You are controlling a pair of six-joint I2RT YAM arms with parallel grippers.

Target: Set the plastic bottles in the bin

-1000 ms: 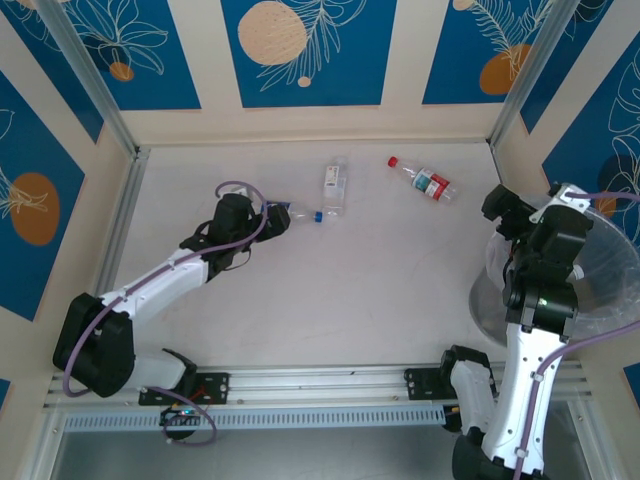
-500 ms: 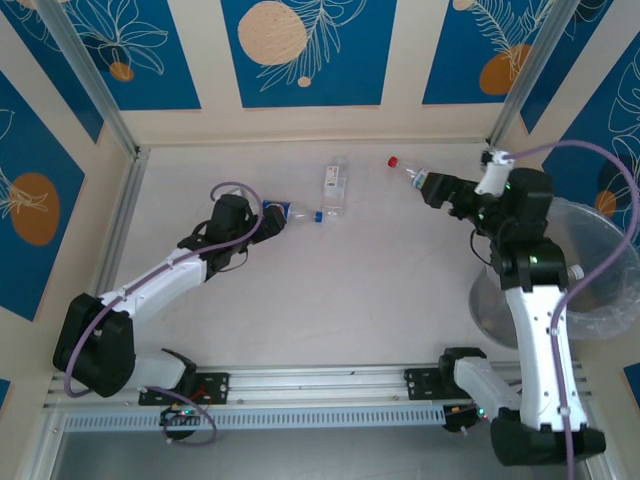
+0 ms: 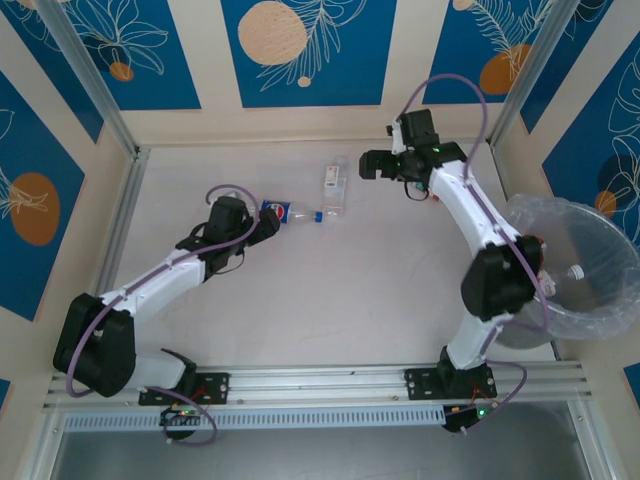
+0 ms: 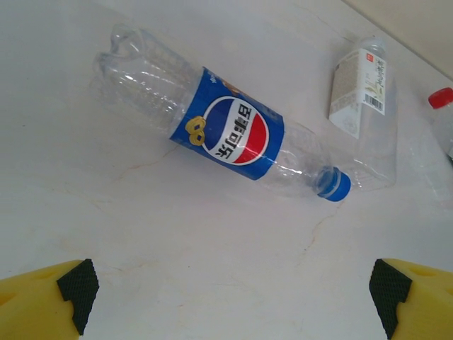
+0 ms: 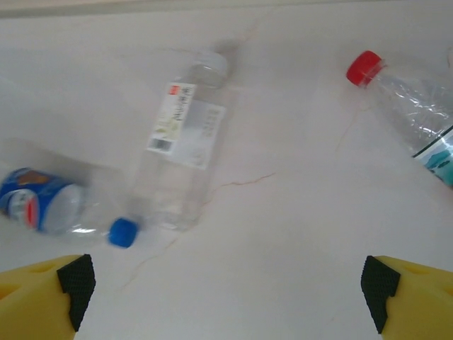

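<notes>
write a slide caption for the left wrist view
Open left tool facing a blue-label bottle lying on its side, white-label bottle near its cap

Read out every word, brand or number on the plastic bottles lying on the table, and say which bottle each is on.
"百事可乐", with a red, white and blue globe emblem: blue label of the clear blue-capped plastic bottle.
Clear bottle with the white paper label: small print, a red mark and a barcode, too small to read.
Red-capped clear bottle: teal and white label, cut off and blurred, unreadable.
</notes>
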